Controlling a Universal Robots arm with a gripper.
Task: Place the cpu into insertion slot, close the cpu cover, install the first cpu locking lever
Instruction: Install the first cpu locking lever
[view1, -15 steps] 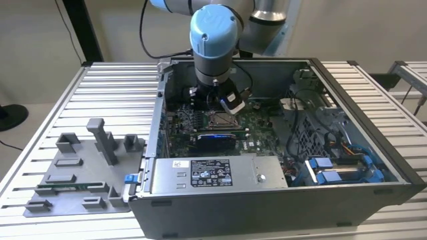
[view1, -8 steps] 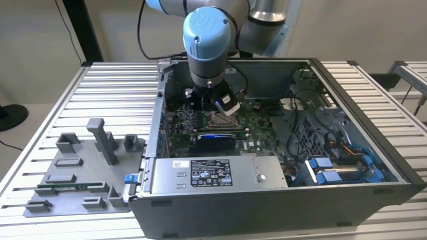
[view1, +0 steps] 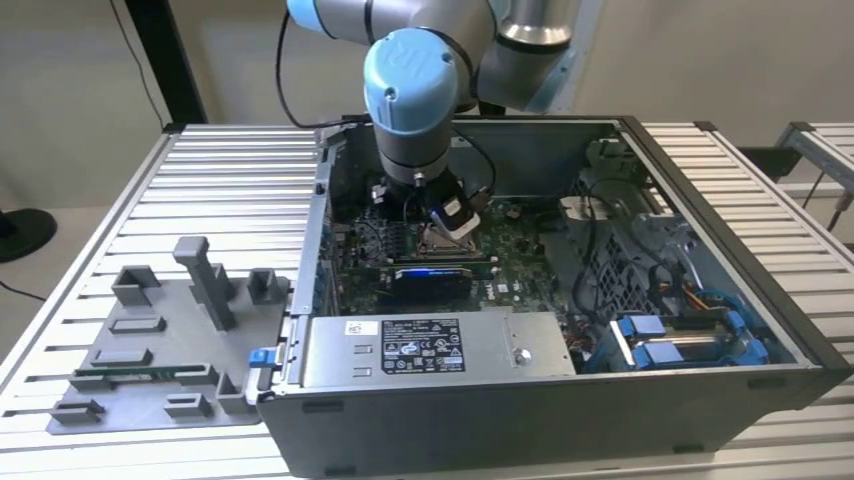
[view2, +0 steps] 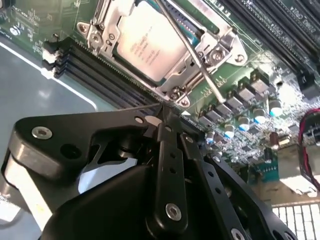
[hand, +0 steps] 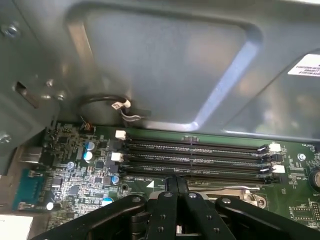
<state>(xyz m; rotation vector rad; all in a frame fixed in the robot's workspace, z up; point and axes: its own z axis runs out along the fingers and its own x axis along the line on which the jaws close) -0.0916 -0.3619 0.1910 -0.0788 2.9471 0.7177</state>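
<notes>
- The hand (view2: 162, 117) is seen pressed together, pinching nothing, in the second wrist view;
- the cpu (view2: 150, 42) lies seated under the cpu cover (view2: 210, 52), just beyond the fingertips;
- a thin locking lever (view2: 192, 52) is laid slantwise across the cover toward the hand.

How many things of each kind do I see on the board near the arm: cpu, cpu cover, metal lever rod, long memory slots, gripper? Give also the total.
cpu: 1
cpu cover: 1
lever rod: 1
long memory slots: 8
gripper: 1
Total: 12
</notes>
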